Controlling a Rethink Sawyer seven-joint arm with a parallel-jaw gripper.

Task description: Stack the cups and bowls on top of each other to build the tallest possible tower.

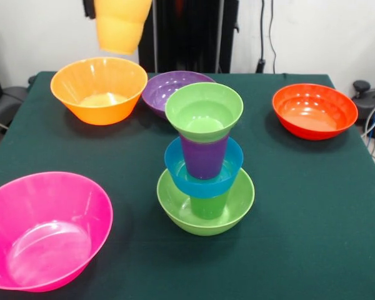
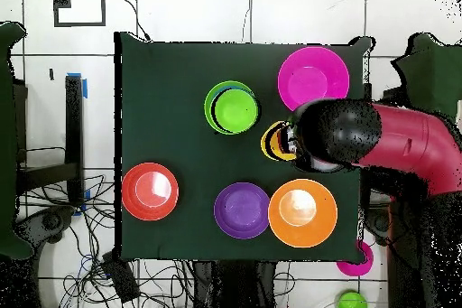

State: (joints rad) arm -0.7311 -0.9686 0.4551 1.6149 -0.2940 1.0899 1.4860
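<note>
The tower stands mid-table: a lime-green bowl holds a green cup, then a blue bowl, a purple cup and a small green bowl on top. In the overhead view the tower shows as green rings. My gripper is shut on the yellow-orange cup and holds it high in the air. The cup hangs left of the tower in the front view. In the overhead view the cup sits just right of the tower.
Four large bowls sit upright on the dark green table: pink at front left, orange and purple at the back, red-orange at back right. My red arm reaches in from the right in the overhead view.
</note>
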